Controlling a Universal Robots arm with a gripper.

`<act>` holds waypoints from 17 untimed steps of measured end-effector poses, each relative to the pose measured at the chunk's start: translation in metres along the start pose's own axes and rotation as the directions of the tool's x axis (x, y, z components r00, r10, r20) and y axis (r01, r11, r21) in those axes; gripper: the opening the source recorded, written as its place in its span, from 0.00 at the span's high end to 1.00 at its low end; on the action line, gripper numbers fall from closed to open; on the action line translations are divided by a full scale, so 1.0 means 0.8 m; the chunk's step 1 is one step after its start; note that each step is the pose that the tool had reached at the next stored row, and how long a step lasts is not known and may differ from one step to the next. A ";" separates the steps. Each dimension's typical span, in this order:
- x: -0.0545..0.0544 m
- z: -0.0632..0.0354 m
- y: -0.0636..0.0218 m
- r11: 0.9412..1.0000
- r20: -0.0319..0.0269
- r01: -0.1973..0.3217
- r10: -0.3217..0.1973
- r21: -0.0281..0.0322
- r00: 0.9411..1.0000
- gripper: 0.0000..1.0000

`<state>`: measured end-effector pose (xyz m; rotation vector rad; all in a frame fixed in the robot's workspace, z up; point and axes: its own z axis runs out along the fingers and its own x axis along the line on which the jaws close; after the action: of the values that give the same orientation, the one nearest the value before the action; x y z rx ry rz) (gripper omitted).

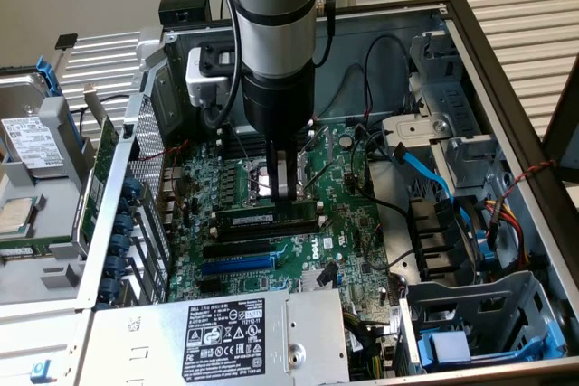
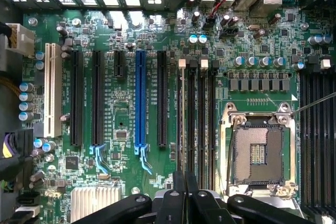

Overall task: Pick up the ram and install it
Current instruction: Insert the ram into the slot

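The ram (image 1: 253, 221) is a long narrow stick with a white label strip, standing on edge in a memory slot on the motherboard (image 1: 353, 214). My gripper (image 1: 284, 198) comes straight down onto its top edge near the middle. In the wrist view the ram (image 2: 182, 119) runs edge-on along the slot nearest the black expansion slots and passes under my gripper (image 2: 185, 182). The two fingers are closed together over that thin edge. Whether the slot's end clips have latched I cannot tell.
The open CPU socket (image 2: 257, 153) lies beside the memory slots. A blue expansion slot (image 2: 140, 98) and black ones lie on the other side. The power supply (image 1: 217, 327), drive cages (image 1: 488, 314) and loose cables (image 1: 425, 169) crowd the case around the board.
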<state>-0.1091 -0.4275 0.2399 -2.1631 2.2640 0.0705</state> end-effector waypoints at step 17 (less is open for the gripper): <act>0.000 0.001 0.000 1.000 0.000 -0.009 0.009 0.001 1.000 0.88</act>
<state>-0.1094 -0.4272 0.2389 -2.1527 2.2725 0.0692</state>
